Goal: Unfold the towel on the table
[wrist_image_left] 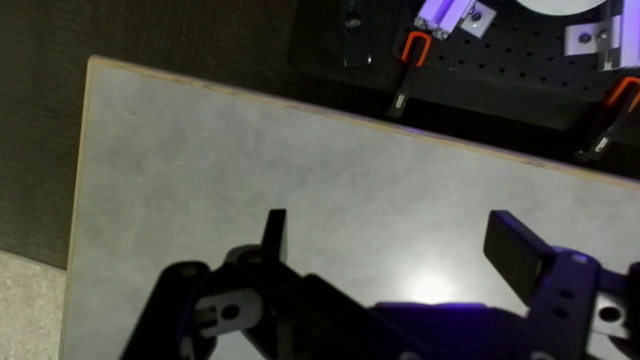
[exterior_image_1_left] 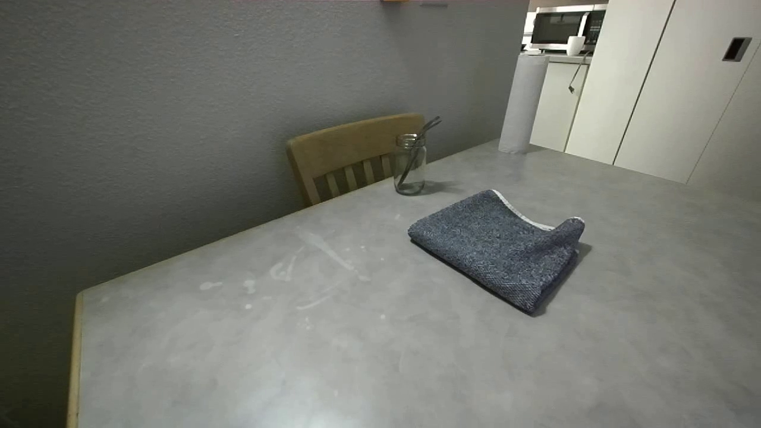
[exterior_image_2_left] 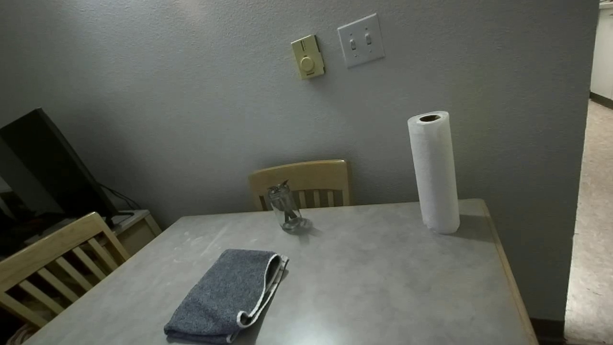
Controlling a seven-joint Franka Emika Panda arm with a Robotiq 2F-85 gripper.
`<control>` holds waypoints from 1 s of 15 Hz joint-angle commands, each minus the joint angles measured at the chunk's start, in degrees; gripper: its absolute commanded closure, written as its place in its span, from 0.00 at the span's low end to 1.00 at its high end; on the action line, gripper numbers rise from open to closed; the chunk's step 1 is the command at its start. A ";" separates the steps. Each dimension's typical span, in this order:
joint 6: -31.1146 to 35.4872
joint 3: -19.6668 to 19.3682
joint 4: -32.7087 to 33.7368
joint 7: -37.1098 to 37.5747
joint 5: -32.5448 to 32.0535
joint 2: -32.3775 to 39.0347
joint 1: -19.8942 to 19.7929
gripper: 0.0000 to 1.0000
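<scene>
The dark blue-grey towel [exterior_image_1_left: 493, 244] lies folded on the light grey table [exterior_image_1_left: 267, 345]. In an exterior view, the towel [exterior_image_2_left: 225, 292] shows its white trim along an open, layered side, with the upper layer lifted slightly and curled at a corner. Its inner layers are mostly hidden. My gripper [wrist_image_left: 387, 212] shows only in the wrist view, open, with nothing between its fingers. It is above a bare part of the table [wrist_image_left: 200, 160] near a corner. The towel is not in the wrist view, and the arm is not in either exterior view.
A glass jar [exterior_image_1_left: 410, 172] holding thin utensils stands near the wall-side edge, behind the towel. A paper towel roll [exterior_image_2_left: 435, 177] stands upright near a table corner. Wooden chairs [exterior_image_2_left: 306, 175] adjoin the table. A black perforated base [wrist_image_left: 520, 65] with orange-tipped clamps borders the table edge.
</scene>
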 commanded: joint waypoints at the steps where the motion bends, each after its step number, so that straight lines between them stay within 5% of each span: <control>1: 9.83 -6.24 3.25 -12.06 -0.45 8.93 -0.37 0.00; 6: 17.16 -19.73 9.12 -35.05 0.59 16.44 5.56 0.00; 7: 17.52 -12.21 5.39 -30.47 2.60 14.15 -1.28 0.00; 12: 17.96 -15.71 7.84 -36.79 4.37 16.73 0.26 0.00; 15: 22.91 -18.52 7.05 -42.92 14.48 19.67 1.11 0.00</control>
